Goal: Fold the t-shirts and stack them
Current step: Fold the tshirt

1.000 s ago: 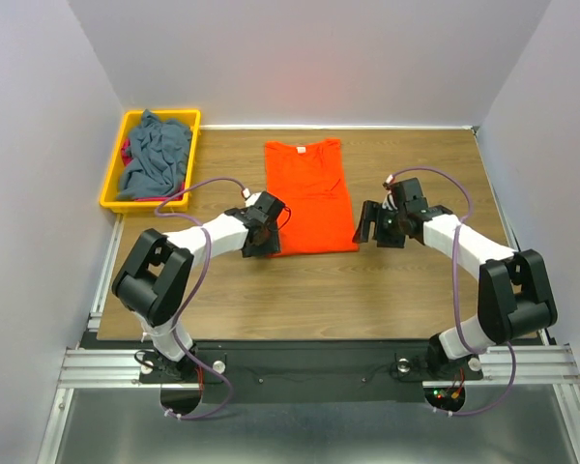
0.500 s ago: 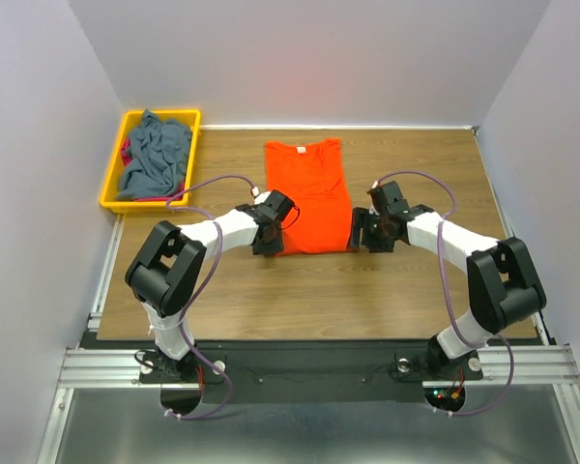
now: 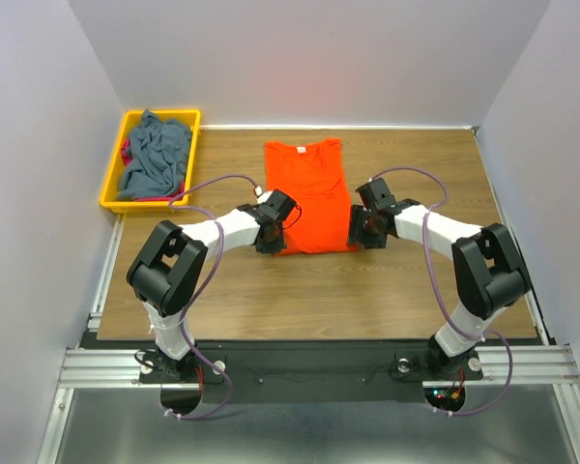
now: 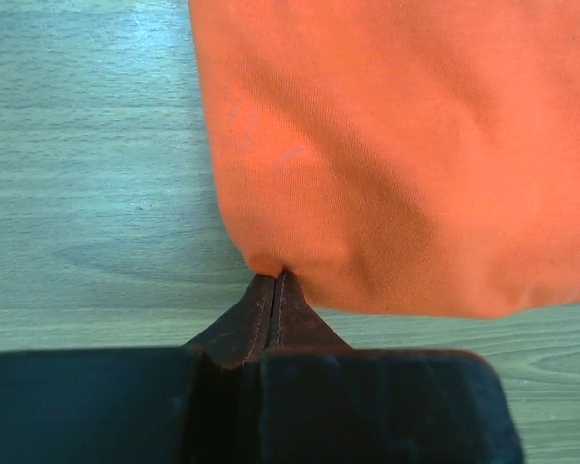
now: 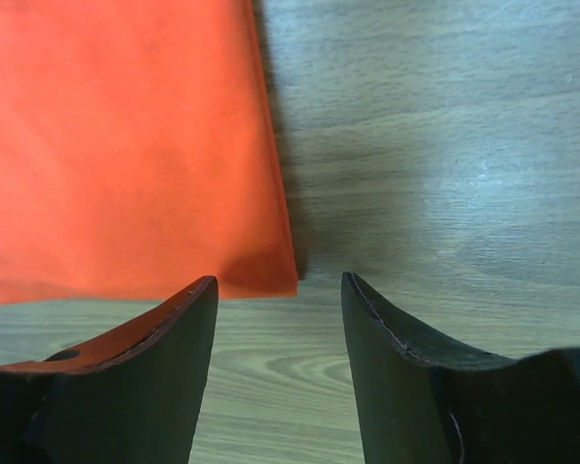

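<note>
An orange t-shirt [image 3: 309, 193] lies folded lengthwise in the middle of the table, neck toward the far side. My left gripper [image 3: 275, 235] is shut on its near left corner [image 4: 271, 261], the cloth puckered at the fingertips. At the near right corner [image 5: 271, 275] my right gripper [image 3: 358, 232] stands open, its fingers [image 5: 179, 329] astride the hem's corner with the cloth between them. A slate grey-blue t-shirt [image 3: 155, 155] lies crumpled in the yellow bin, with a bit of red cloth [image 3: 127, 153] at its left.
The yellow bin [image 3: 114, 166] sits at the table's far left corner. Bare wooden table [image 3: 416, 174] surrounds the orange shirt. White walls close in the far side and both flanks.
Both grippers moved slightly inward at the orange shirt's near corners. The left gripper went from open to shut on the left corner; the right gripper's jaws narrowed but stay open.
</note>
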{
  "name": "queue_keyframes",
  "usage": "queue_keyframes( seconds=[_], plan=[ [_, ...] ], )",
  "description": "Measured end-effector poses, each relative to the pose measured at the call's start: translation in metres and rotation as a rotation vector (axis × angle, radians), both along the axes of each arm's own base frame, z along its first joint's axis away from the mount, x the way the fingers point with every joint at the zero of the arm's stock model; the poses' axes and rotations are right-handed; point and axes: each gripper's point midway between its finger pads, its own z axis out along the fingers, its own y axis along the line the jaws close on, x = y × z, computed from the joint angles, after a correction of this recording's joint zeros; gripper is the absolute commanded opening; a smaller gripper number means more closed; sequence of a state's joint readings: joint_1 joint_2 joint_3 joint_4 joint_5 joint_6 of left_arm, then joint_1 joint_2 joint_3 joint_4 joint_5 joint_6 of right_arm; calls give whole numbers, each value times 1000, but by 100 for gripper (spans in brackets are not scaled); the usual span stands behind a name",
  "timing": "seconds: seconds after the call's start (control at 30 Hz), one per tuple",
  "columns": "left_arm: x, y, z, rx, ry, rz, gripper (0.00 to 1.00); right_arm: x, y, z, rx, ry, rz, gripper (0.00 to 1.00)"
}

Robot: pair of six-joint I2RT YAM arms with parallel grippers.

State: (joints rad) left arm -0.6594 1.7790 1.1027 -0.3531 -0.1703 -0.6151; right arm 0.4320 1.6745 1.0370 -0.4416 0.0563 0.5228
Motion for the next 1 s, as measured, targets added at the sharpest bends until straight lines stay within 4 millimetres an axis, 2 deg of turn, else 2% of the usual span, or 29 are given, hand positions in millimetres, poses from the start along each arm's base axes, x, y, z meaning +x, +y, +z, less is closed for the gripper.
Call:
queue_keyframes(
  seconds=[0.23, 0.47, 0.67, 0.8, 0.83, 0.9, 1.0],
  plan=[
    [0, 0, 0, 0, -2, -10, 0, -3, 0, -13, -35, 24, -4, 52],
    [-1, 0, 0, -8, -11, -13, 0, 4, 9, -16, -62, 18, 6, 35],
    [-6, 1, 1, -19, -8, -18, 0, 4, 10, -17, -75, 14, 5, 31],
    [-8, 2, 1, -23, -3, -25, 0, 4, 11, -18, -68, 16, 4, 17],
    [-9, 2, 1, -25, -1, -28, 0, 4, 12, -18, -66, 17, 3, 9],
    [-11, 2, 1, -26, 4, -36, 0, 4, 13, -18, -61, 18, 8, 1],
    [-17, 4, 3, -28, 9, -47, 0, 3, 13, -17, -61, 19, 18, 1]
  ],
)
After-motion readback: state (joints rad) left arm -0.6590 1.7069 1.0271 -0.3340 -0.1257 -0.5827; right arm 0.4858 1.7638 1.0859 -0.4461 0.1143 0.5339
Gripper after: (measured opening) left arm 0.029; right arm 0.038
